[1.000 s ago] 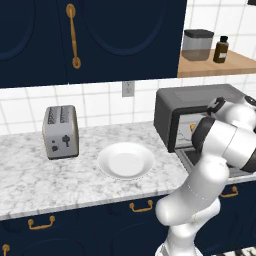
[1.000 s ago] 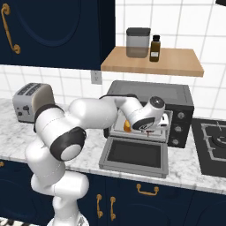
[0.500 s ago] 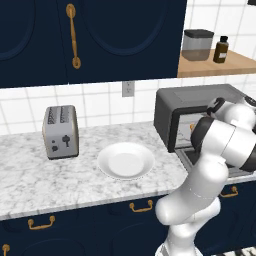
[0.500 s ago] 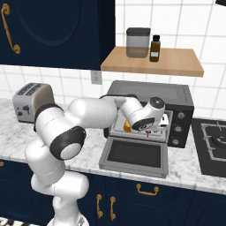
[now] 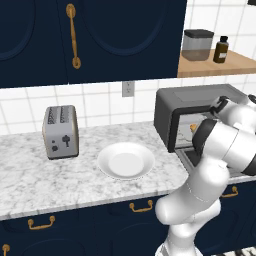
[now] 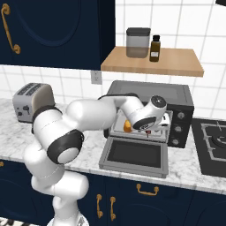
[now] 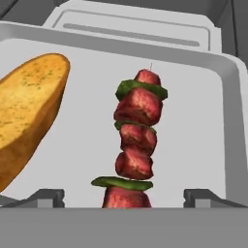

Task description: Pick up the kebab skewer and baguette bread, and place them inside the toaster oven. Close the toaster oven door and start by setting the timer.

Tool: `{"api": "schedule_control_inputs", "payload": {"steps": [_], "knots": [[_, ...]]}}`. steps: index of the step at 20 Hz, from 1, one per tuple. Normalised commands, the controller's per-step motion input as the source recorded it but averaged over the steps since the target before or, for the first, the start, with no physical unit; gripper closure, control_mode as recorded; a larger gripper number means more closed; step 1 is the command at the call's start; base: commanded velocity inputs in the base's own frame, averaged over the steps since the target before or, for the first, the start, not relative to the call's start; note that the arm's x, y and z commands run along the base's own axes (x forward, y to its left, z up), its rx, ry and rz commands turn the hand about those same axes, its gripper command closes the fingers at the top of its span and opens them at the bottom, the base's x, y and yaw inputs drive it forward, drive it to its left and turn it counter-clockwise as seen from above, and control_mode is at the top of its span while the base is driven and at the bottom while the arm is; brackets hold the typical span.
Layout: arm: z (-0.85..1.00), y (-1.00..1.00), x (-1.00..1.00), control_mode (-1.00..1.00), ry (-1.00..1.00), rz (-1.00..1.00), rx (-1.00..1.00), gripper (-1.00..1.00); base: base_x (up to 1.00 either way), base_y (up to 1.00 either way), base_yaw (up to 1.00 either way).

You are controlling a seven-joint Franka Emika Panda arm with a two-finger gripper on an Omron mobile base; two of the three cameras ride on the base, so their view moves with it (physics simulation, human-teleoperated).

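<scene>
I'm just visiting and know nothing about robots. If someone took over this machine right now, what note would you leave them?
Gripper: jaws open, holding nothing, reaching into the toaster oven.
Kebab skewer: lying on the oven's grey tray, between the jaws.
Baguette bread: on the same tray, beside the skewer and apart from it.
Toaster oven door: dropped open, flat over the counter.
White plate: on the counter, by the silver toaster.
Done: both foods are inside the oven.
Left: draw the arm out, close the door, then set the timer with a knob on the oven's right side.
</scene>
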Motion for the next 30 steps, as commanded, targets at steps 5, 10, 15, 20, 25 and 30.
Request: {"api": "schedule_control_inputs", "payload": {"steps": [5,10,15,20,25,30], "knots": [[0.23,0.00,-0.33,-1.00,0.00,-0.07,0.00,-1.00,0.00,0.00,0.00],[0.23,0.06,-0.38,-1.00,0.02,-0.16,0.00,-1.00,0.00,0.00,0.00],[0.01,0.15,-0.55,-1.00,0.06,-0.17,0.00,-1.00,0.00,0.00,0.00],[-0.11,0.11,-0.29,-1.00,0.02,-0.12,0.00,-1.00,0.00,0.00,0.00],[-0.22,0.14,-0.19,-1.00,0.00,-0.09,0.00,-1.00,0.00,0.00,0.00],[-0.13,0.05,0.00,-1.00,0.00,0.00,0.00,-1.00,0.00,0.00,0.00]]}}
